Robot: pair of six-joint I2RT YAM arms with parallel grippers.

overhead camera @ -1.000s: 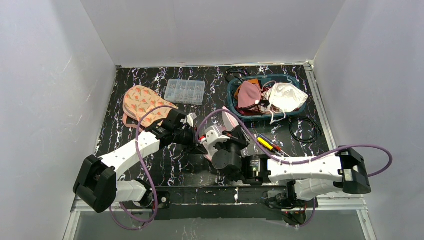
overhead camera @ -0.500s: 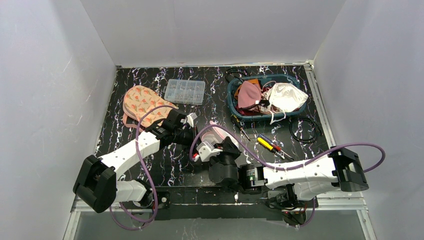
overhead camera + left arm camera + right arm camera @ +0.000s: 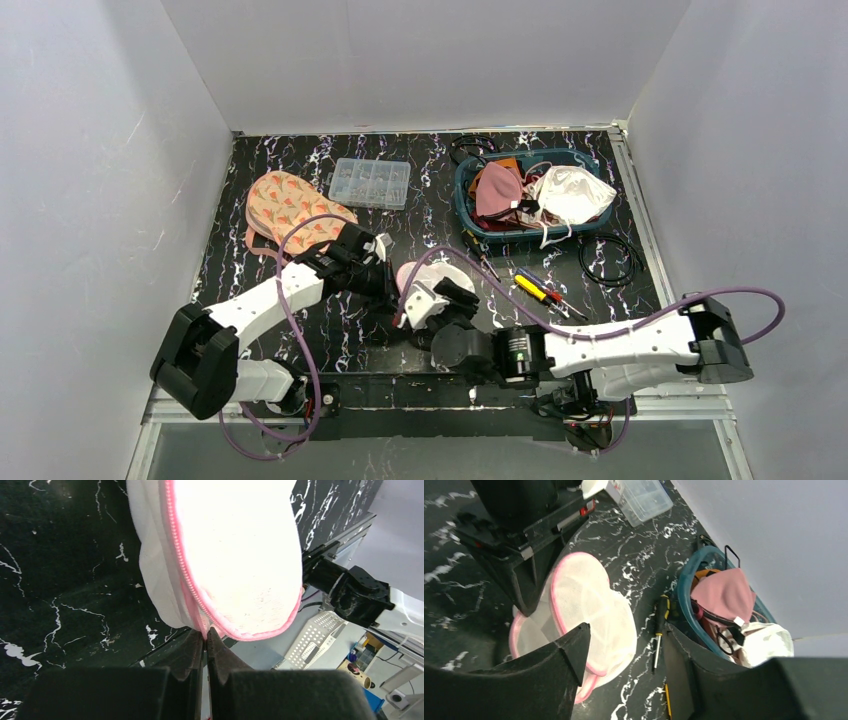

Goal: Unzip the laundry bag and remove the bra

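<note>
The laundry bag (image 3: 424,272) is a round white mesh pouch with pink trim, held up over the dark marbled table between the two arms. In the left wrist view its pink zipper (image 3: 175,555) runs down the bag (image 3: 240,550) to the fingertips. My left gripper (image 3: 205,631) is shut on the pink trim at the zipper's end, and shows from above too (image 3: 386,283). My right gripper (image 3: 626,630) stands open just short of the bag (image 3: 589,600), with nothing between its fingers. The bra is hidden; the mesh does not show what is inside.
A teal basket (image 3: 462,192) of pink and white garments stands at the back right. A clear plastic box (image 3: 370,183) and a patterned cloth (image 3: 288,205) lie at the back left. Screwdrivers (image 3: 536,288) and a black cable loop (image 3: 610,258) lie right of the bag.
My right gripper has gone from shut to open and drawn back toward the near edge. The bag has dropped lower and shifted a little left. The left gripper has kept its grip.
</note>
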